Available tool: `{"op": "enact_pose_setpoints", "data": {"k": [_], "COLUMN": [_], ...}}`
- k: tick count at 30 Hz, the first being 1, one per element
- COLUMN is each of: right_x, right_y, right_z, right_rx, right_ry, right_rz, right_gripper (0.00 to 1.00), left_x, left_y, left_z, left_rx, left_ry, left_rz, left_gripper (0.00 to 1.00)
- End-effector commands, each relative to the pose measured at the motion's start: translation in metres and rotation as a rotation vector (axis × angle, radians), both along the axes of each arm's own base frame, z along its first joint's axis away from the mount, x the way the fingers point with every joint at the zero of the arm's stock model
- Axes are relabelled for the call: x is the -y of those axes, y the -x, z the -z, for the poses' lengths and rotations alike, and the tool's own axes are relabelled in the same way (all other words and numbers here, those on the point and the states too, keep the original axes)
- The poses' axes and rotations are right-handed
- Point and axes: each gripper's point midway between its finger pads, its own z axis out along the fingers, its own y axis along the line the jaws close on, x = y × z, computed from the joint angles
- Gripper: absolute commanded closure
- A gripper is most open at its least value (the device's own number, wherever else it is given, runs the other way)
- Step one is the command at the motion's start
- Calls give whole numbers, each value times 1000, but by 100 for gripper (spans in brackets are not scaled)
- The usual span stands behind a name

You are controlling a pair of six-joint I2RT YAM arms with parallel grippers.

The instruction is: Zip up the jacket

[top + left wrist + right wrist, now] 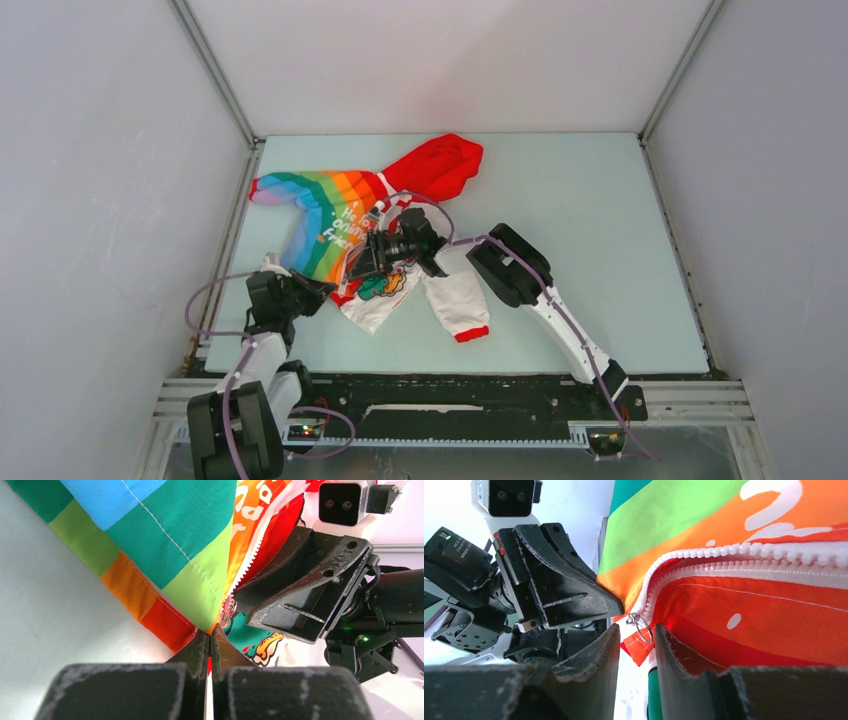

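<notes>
We pinch the jacket [165, 535] hem in our closed left end effector [210, 642]. Lower middle, our right end effector [636, 642] stands open around the zipper ring [641, 626]. Zipping not yet begun.

jacket [335, 235] | rainbow half, red hood | spread flat | zip [734, 555] open

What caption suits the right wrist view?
Right end effector open at the zipper pull ring, bottom corner of the rainbow jacket.

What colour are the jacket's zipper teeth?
White zipper teeth on the jacket; right wrist view shows them best.
</notes>
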Motion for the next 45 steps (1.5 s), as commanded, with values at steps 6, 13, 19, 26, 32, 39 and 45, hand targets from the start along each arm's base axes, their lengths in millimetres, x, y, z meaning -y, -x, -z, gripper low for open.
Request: {"op": "enact_pose_setpoints", "data": {"k": [6,13,19,26,32,39,45], "right_x": [-7,-9,-9,-13,-15,-15,-18], "right_y": [7,6,6,5,6,5,6], "right_z": [-22,-19,-15,-26,-28,-34,-41], "right_rx": [16,23,55,92,82,77,92], "right_ry": [-110,-96,-63,-66,-78,-90,-92], "right_rz": [-38,-34,-27,-16,-15,-6,-8], "right_gripper": [81,78,91,100,100,100,100], "left_x": [-3,-4,-4,-3,0,2,0], "left_y": [-13,-13,-13,-13,-14,-14,-12], "left_z": [-21,-22,-21,-17,-14,-12,-6], "left_rx": [79,81,79,57,57,60,26], "left_ry": [-17,-16,-14,-1,42,71,66], "left_rz": [12,10,11,8,-6,-9,-21], "left_gripper": [100,100,100,92,72,77,90]}}
